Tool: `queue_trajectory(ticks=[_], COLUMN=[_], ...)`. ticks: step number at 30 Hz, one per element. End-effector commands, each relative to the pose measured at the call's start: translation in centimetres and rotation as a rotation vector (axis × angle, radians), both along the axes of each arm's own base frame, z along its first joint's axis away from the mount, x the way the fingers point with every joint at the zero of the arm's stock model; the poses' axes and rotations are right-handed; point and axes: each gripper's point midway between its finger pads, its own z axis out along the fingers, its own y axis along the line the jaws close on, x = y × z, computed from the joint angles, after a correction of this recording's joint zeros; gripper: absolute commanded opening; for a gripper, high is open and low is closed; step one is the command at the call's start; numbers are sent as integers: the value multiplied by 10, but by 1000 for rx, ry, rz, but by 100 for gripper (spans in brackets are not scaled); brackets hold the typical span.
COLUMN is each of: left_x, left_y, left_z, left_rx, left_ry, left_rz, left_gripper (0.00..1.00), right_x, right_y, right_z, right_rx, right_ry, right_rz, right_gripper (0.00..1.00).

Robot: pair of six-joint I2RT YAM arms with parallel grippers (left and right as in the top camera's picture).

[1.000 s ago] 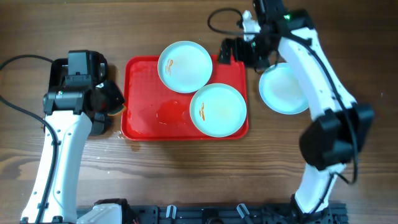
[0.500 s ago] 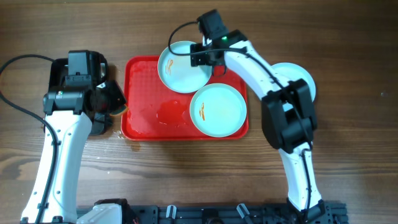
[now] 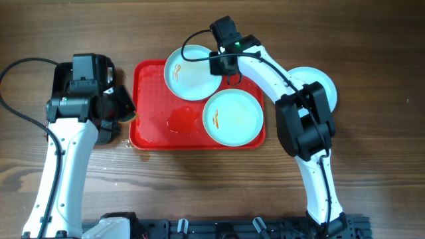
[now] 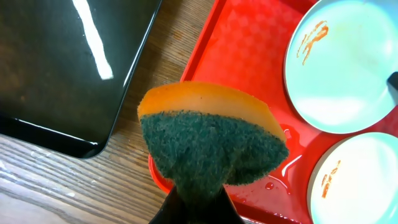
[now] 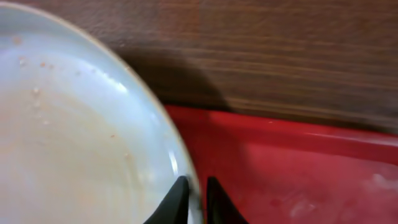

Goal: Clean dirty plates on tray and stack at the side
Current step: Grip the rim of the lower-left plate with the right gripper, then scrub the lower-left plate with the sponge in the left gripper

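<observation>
Since a second ago my right pincer (image 5: 196,199) has swung over to the upper pale mint round plate (image 3: 189,74) on the big red plastic tray (image 3: 151,99). It is nearly together, nipping the rim. That plate and the lower plate (image 3: 232,118) are smeared and unwashed. One cleaned plate (image 3: 325,83) sits aside on the wooden bench (image 3: 372,40). My left pincer (image 4: 196,208) clamps the orange-green sponge (image 4: 211,140).

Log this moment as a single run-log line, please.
left fingers: holding sponge beside tray | right fingers: pinching rim of far plate | near plate: smeared, on tray | third plate: on table
</observation>
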Motion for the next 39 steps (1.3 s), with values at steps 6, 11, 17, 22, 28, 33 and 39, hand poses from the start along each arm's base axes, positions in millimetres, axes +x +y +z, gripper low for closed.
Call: queue_trajectory(ticks=[6, 11, 17, 22, 28, 33, 39], left_x=[3, 3, 9, 14, 33, 39, 38], left_y=[-1, -1, -1, -25, -41, -55, -90], left_z=[6, 6, 8, -11, -45, -86, -127], left_rx=[-4, -3, -3, -69, -107, -189, -302], left_ry=[-22, -22, -43, 8, 60, 158, 250], left_rz=[-16, -16, -17, -150, -213, -231, -294], left_gripper=[4, 4, 4, 4, 4, 4, 4], right_x=[-48, -92, -132, -138, -139, -138, -138], right_y=[68, 83, 77, 71, 70, 70, 71], right_z=[-5, -14, -22, -24, -24, -24, -24], right_rx=[157, 115, -1, -28, -32, -28, -26], right_ry=[128, 253, 351, 373, 377, 378, 375], right_rz=[124, 85, 112, 111, 114, 105, 105], right_gripper=[5, 4, 4, 4, 4, 4, 4])
